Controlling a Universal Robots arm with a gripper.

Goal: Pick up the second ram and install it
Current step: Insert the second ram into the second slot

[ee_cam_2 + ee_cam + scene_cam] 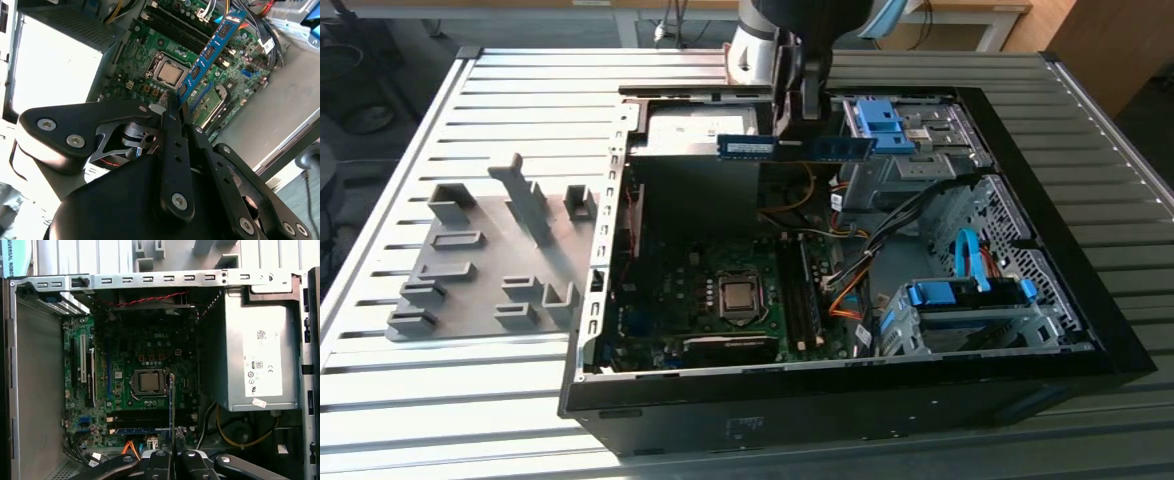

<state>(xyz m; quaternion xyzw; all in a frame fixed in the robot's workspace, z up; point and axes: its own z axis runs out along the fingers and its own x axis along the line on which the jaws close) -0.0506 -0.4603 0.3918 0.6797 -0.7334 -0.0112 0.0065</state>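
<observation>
One gripper [175, 107] is pinching the second ram [794, 148] near its middle, carrying it level in the air above the open computer case [1067, 330], over the power supply box [255, 355]. Risk, judged: with the grip only near the middle, the strip could be tilting as it meets a slot, jamming or bending. The motherboard [145, 390] is lying well below. The ram is showing as a thin blue strip with dark chips and a white label; one memory slot [137, 430] possibly is already holding a blue module.
</observation>
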